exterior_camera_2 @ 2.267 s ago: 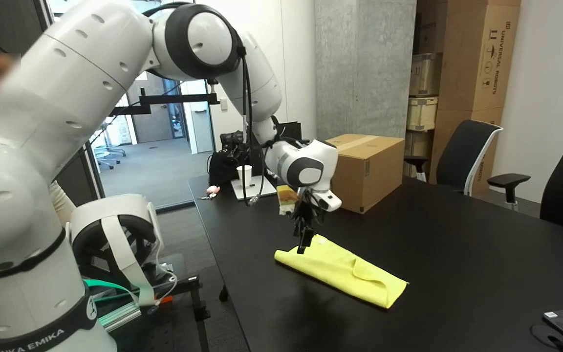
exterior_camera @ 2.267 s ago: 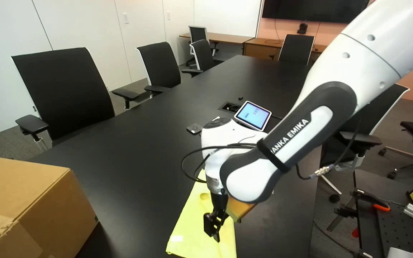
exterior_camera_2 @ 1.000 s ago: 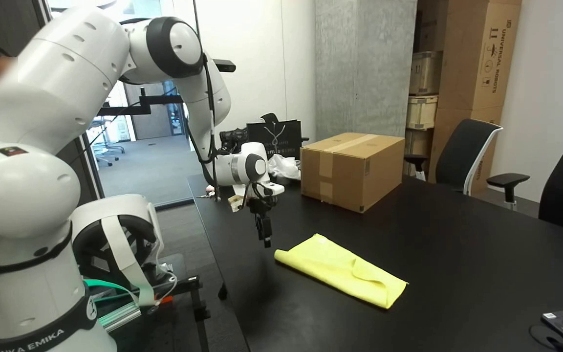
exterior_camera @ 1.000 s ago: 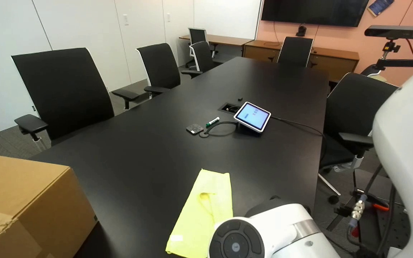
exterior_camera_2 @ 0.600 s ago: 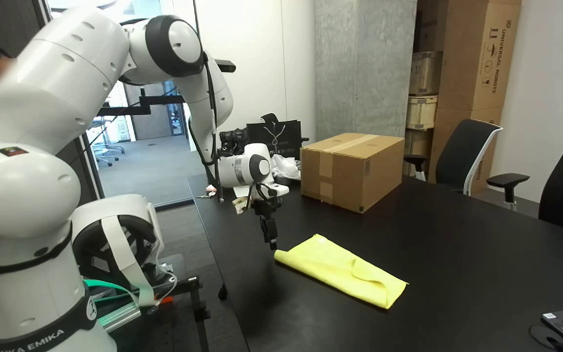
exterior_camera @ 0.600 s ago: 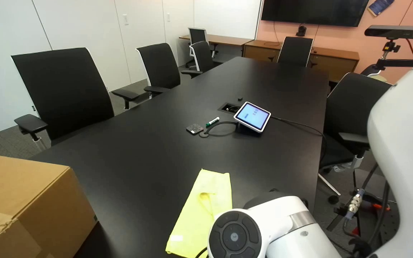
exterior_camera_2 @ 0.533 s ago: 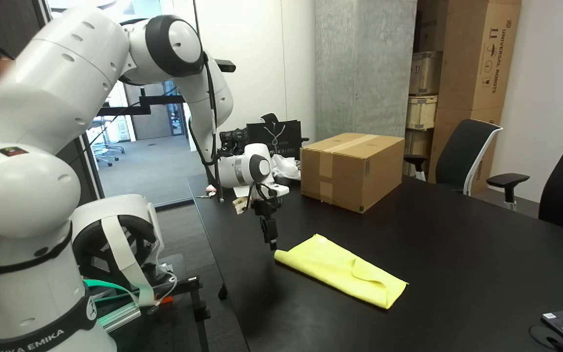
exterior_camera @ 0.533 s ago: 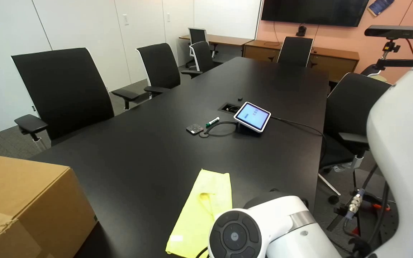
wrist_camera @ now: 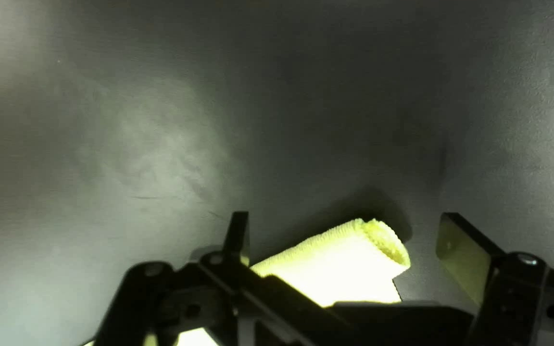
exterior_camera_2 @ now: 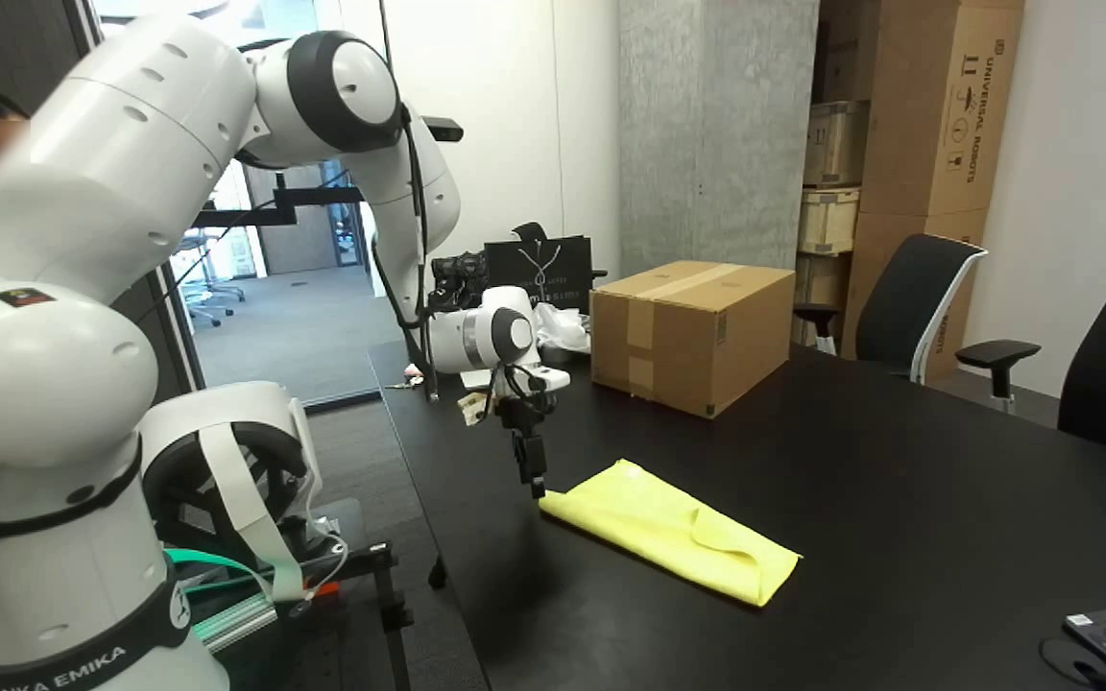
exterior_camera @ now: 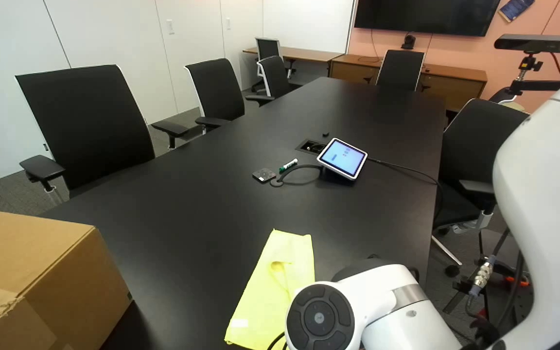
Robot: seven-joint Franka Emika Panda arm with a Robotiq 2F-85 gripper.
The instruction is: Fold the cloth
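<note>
The pale yellow cloth lies on the black table, longish and partly folded, with a raised flap; it shows in both exterior views [exterior_camera: 255, 311] [exterior_camera_2: 659, 533]. In the wrist view its rolled, hollow end [wrist_camera: 334, 269] shows between the two fingers, with a shadow beside it. My gripper [wrist_camera: 346, 226] is open, its fingers apart on either side of that end and holding nothing. In an exterior view the gripper [exterior_camera_2: 536, 488] points down just at the cloth's rolled corner. Contact cannot be told. In an exterior view the arm hides the gripper and part of the cloth.
A brown cardboard box [exterior_camera: 71, 287] stands on the table, also in an exterior view [exterior_camera_2: 692, 336]. A tablet [exterior_camera: 342, 158], a marker [exterior_camera: 288, 165] and a small black remote [exterior_camera: 264, 175] lie farther along. A black bag [exterior_camera_2: 541, 274] stands near the box. Chairs line the table.
My gripper moved from above the cloth back to beside its rolled end, then slightly down and closer to that corner. The cloth looks unchanged.
</note>
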